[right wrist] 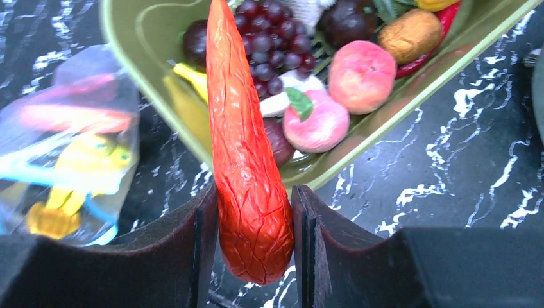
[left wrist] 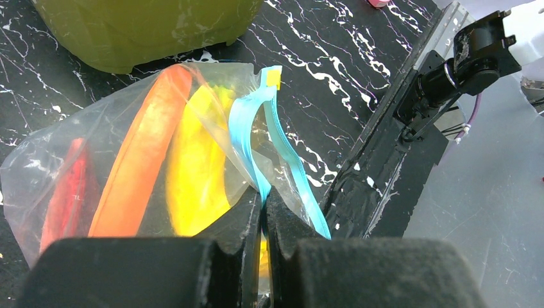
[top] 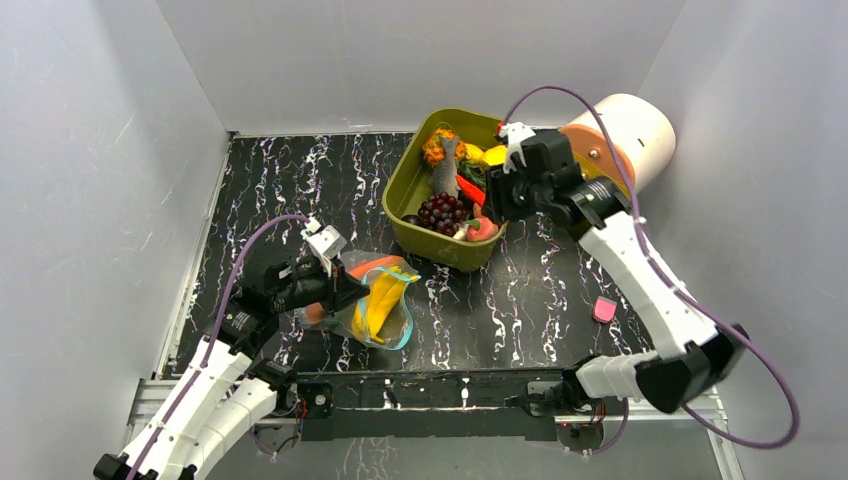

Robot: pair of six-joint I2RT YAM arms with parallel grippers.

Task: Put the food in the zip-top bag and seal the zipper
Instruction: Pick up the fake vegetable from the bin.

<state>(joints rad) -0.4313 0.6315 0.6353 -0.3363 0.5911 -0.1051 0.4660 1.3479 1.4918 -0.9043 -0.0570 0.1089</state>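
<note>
Zip-top bag [top: 378, 300] down on the left side of the black marbled table [top: 540, 290], lying on its side just in front of the arm bases, and it's got cargo. Through the clear plastic you can see a red piece [left wrist: 64, 199], a long orange piece [left wrist: 141, 154] and a yellow piece [left wrist: 199, 167] packed side by side. Left gripper [left wrist: 264, 200] is right on it, fingers pressed tight together with the teal-blue zipper [left wrist: 282, 154] pinched between them. The strip loops up and away from that pinch, and the two sides stand apart further along, so the mouth gapes there.

Moving across to the middle: the olive tub [top: 405, 190] sits just behind and to the right of the bag. It's loaded with dark grapes [right wrist: 276, 38], two pink peaches [right wrist: 362, 74] and more bits towards the back.

Now the right gripper [right wrist: 255, 212], hanging over the tub's near rim, fingers part-way in and clamped on the fat end of a red chilli [right wrist: 244, 128]. The wrinkled tip points out across the tub.

Far right, a white cylinder [top: 635, 125] lies behind the arm, and a small pink piece [top: 604, 309] rests alone on the table beside the forearm.
</note>
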